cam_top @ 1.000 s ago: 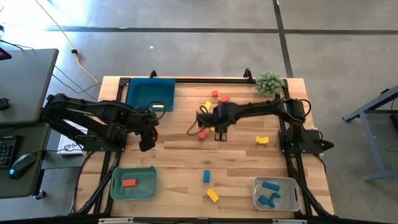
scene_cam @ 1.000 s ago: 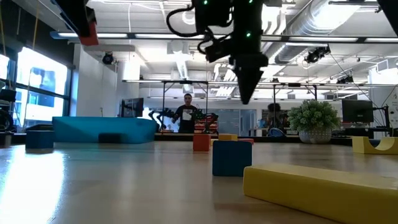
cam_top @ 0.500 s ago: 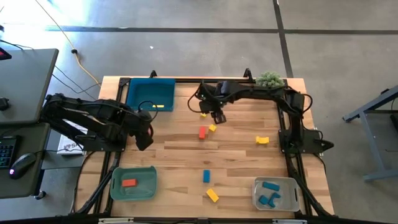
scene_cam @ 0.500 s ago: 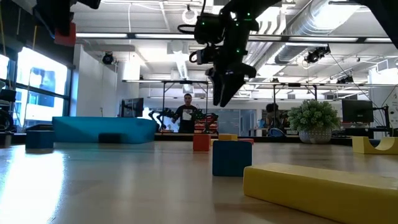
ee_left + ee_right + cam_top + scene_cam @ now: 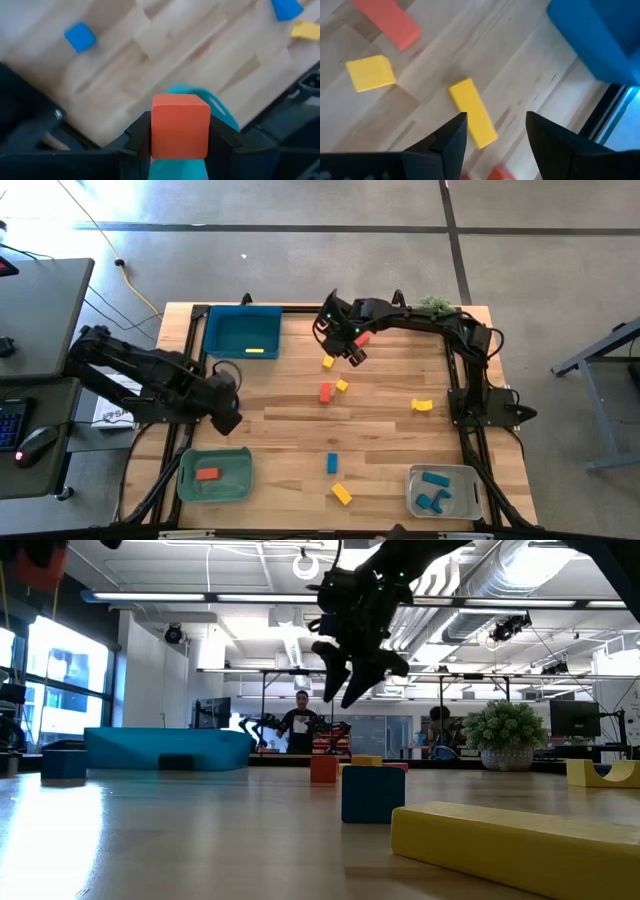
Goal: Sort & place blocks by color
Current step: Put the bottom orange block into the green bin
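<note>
A red-orange block (image 5: pixel 180 126) is sitting clamped in the left tool (image 5: pixel 226 412), at centre left of the overhead frame, just above the green tray (image 5: pixel 240 480) holding one red block (image 5: pixel 207 474). The right tool (image 5: pixel 350 350), fingers apart and empty, is hovering at upper centre over a yellow bar (image 5: pixel 472 120). The left wrist camera is showing the clamped block's face.
</note>
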You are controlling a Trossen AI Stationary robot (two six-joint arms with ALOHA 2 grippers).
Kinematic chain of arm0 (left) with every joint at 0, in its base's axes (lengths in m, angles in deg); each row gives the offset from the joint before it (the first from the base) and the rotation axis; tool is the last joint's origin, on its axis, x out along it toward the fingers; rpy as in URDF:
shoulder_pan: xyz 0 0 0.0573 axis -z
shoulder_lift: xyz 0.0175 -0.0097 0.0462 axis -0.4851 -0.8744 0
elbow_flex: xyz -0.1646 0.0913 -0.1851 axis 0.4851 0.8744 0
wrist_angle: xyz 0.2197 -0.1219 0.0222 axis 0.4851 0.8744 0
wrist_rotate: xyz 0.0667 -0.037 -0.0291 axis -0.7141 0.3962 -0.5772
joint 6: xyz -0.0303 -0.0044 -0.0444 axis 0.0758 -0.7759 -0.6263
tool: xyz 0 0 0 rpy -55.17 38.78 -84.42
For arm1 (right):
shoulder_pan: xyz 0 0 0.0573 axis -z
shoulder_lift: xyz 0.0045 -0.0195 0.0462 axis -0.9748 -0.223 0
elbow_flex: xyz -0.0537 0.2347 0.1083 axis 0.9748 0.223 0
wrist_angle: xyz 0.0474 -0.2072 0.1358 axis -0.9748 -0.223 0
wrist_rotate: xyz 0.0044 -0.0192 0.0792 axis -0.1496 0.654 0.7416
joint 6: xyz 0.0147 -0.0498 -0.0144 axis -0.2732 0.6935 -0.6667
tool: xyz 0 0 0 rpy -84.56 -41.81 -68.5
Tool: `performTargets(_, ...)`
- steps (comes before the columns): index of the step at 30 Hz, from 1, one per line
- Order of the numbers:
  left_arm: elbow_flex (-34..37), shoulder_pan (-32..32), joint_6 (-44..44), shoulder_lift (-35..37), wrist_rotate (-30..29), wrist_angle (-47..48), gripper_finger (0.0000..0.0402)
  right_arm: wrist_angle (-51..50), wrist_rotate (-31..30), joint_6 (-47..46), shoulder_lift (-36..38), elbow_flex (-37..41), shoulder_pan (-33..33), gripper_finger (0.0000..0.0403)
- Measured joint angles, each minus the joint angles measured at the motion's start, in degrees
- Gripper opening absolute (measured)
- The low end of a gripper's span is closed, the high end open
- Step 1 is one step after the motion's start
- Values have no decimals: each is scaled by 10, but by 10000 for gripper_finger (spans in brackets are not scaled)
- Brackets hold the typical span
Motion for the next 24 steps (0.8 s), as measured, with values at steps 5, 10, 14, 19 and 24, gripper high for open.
performTargets(5,0,61,-79,-18,30,-4,104,14,21,26,-5,0,9,191)
performTargets(10,0,112,-126,-53,53,-14,105,22,28,41,-26,0,12,191)
performTargets(14,0,140,-150,-80,61,-32,127,22,25,67,-41,0,12,191)
performTargets(19,0,161,-155,-118,62,-73,136,19,26,66,-61,0,12,191)
performTargets(24,0,172,-159,-159,62,-88,129,17,26,66,-79,0,13,191)
